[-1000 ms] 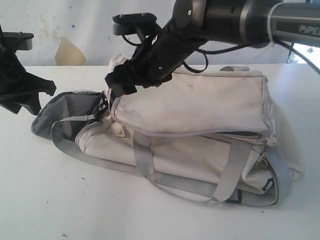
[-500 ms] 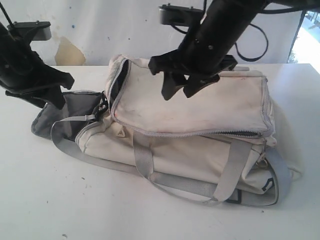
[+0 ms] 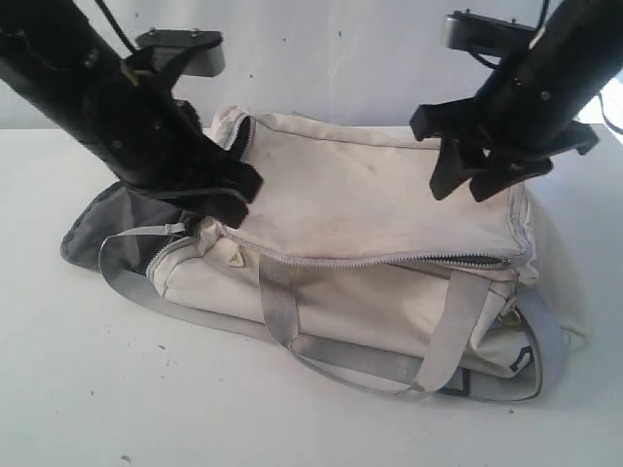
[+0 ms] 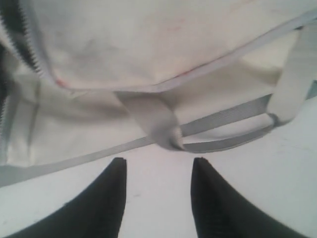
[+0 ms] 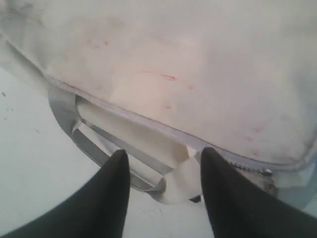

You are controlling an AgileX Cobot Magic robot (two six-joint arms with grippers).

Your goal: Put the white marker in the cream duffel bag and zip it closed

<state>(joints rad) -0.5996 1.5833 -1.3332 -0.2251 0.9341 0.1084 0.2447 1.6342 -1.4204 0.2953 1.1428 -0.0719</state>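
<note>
White surface (image 3: pixel 78 389) carries the cream duffel bag (image 3: pixel 370 195), zipper (image 3: pixel 389 261) partly open, white marker unseen, presumably inside; left tool (image 4: pixel 158 171) and right tool (image 3: pixel 463 187) hover spread, empty; zipping seems due, needing a pinch on the slider (image 5: pixel 267 172).

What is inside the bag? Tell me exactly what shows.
At the bag's open end only dark grey lining shows. The cream top flap and the left gripper cover the rest, so its contents cannot be seen.
</note>
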